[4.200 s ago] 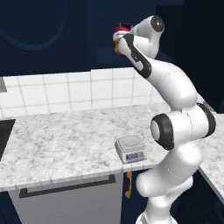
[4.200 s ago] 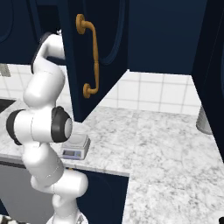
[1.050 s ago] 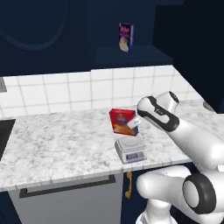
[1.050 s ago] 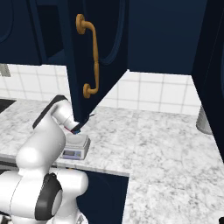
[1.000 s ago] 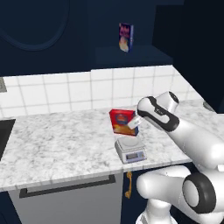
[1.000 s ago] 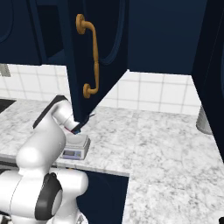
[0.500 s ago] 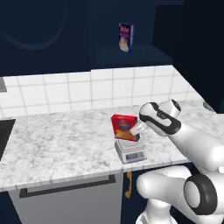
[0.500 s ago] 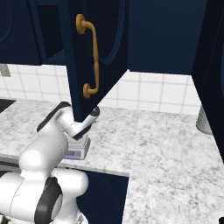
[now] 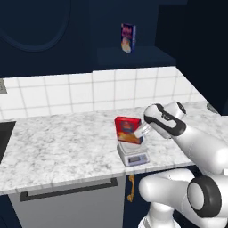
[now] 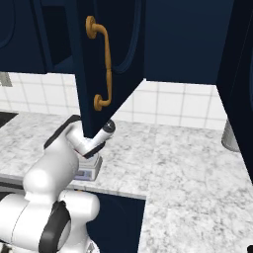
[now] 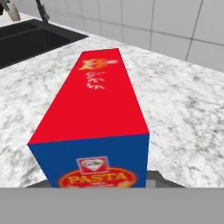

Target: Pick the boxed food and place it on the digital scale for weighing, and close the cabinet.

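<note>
The boxed food [image 9: 128, 130] is a red box that stands upright with its lower edge at the plate of the digital scale [image 9: 132, 156]. My gripper [image 9: 141, 132] is shut on the box's right side. The hand view looks along the box's red face [image 11: 94, 100] to a blue end with a pasta logo. The cabinet's navy door [image 10: 126, 49] hangs open over the counter, its gold handle [image 10: 101, 69] facing out, just above my wrist. The scale [image 10: 91, 169] is partly hidden behind my arm in the right base view.
A narrow blue-purple box [image 9: 128, 38] stands on the open cabinet shelf. A dark sink [image 11: 26, 39] lies at the counter's left. A grey drawer front with a black bar handle [image 9: 67, 189] sits below the counter. A grey canister [image 10: 232, 136] stands at the far right.
My hand has moved the red box a little to the right, at almost the same height. The cabinet door has not moved.
</note>
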